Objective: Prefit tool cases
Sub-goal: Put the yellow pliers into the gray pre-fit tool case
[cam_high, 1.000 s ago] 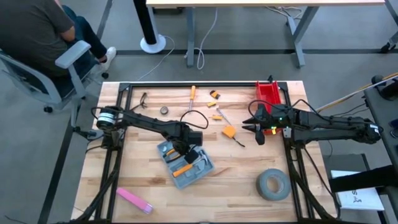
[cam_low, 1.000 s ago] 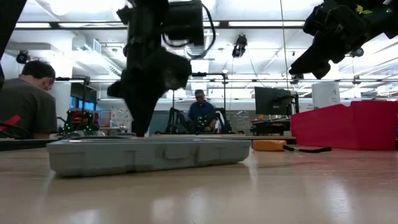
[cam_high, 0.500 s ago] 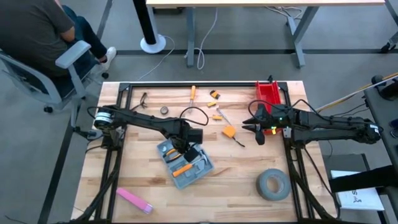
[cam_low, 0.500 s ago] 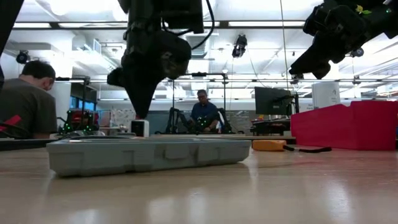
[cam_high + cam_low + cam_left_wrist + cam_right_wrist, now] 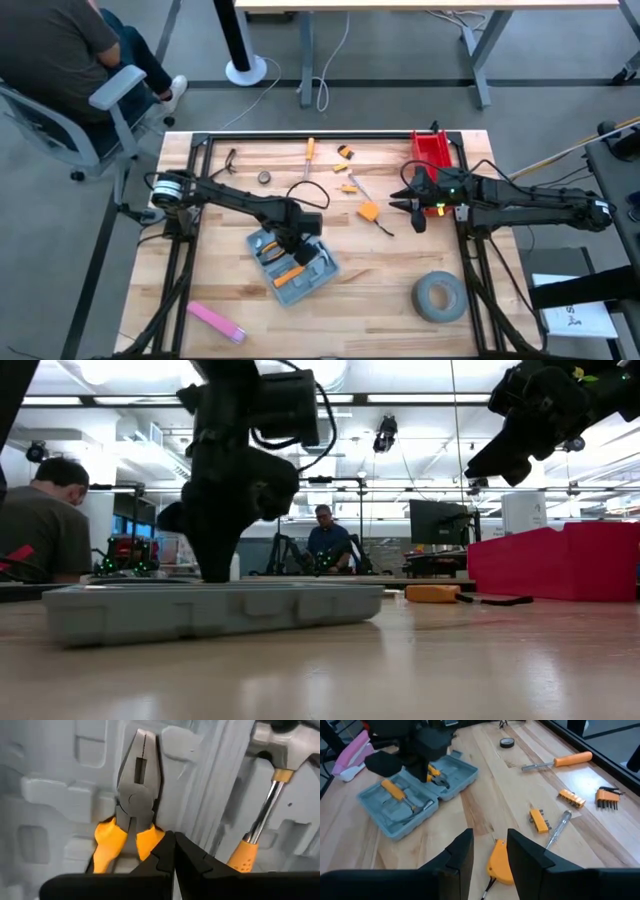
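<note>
The blue-grey tool case (image 5: 295, 262) lies open and flat on the table, with orange-handled pliers (image 5: 135, 795) and a hammer (image 5: 270, 805) in its recesses. My left gripper (image 5: 172, 840) is shut and points straight down into the case, beside the pliers' handles; in the low view its tip (image 5: 213, 575) reaches the case's top. My right gripper (image 5: 489, 850) is open and empty. It hangs above the table near the red bin, over a small orange tool (image 5: 500, 862). My left gripper comes from above with its fingers shut and their tips down in the open case (image 5: 215, 610). The tips stand against the pliers' orange handle (image 5: 150, 837), next to the case's moulded ridge. Whether they bear on the handle or the ridge, I cannot tell.
A red bin (image 5: 433, 155) stands at the far right and a grey tape roll (image 5: 440, 297) at the near right. A pink object (image 5: 215, 320) lies near left. An orange screwdriver (image 5: 309, 155) and small bits lie toward the far edge. A person sits beyond the table's far-left corner.
My left gripper rose a little, then came back down into the case, still shut. The tool case has slid a little toward the table's left edge.
</note>
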Controlling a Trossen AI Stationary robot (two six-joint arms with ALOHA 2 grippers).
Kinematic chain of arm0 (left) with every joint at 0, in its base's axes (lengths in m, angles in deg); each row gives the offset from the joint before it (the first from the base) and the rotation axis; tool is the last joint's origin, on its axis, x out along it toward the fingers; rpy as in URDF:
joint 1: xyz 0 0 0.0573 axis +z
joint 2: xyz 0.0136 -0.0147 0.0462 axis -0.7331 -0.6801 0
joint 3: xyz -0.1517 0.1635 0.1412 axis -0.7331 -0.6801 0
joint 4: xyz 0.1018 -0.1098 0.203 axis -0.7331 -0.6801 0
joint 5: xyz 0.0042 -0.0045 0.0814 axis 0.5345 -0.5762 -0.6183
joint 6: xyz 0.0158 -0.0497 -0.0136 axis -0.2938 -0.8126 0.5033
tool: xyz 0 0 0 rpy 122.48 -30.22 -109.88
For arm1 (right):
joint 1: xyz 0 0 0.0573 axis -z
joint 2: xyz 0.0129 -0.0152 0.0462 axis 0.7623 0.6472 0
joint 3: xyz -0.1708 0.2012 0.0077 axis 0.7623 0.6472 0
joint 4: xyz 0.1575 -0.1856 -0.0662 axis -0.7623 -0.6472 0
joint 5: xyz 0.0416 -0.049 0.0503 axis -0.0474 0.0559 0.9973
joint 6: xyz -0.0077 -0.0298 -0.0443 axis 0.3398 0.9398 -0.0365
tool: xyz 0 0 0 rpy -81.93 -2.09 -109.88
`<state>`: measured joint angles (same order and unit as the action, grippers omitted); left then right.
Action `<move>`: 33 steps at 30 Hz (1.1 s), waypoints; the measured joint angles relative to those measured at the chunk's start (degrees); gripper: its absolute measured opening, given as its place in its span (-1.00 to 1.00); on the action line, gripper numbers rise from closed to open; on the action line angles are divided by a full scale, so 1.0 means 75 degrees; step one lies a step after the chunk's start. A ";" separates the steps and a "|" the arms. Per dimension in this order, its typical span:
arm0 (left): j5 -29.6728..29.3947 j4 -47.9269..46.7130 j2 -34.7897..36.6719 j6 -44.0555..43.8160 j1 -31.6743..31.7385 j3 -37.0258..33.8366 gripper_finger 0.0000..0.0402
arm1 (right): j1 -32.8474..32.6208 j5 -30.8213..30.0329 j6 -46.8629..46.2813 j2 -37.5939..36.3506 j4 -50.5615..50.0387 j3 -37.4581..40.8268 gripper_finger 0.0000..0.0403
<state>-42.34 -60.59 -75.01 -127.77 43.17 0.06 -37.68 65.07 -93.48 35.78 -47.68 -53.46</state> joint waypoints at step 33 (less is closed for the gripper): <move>0.0677 0.0956 0.0239 -0.0198 0.0046 -0.0848 -1.00 | 0.0000 0.0000 -0.0003 -0.0033 0.0009 0.0000 -0.58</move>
<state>-37.26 -53.42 -73.22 -129.26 43.51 -6.30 -37.68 65.07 -93.50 35.53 -47.61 -53.46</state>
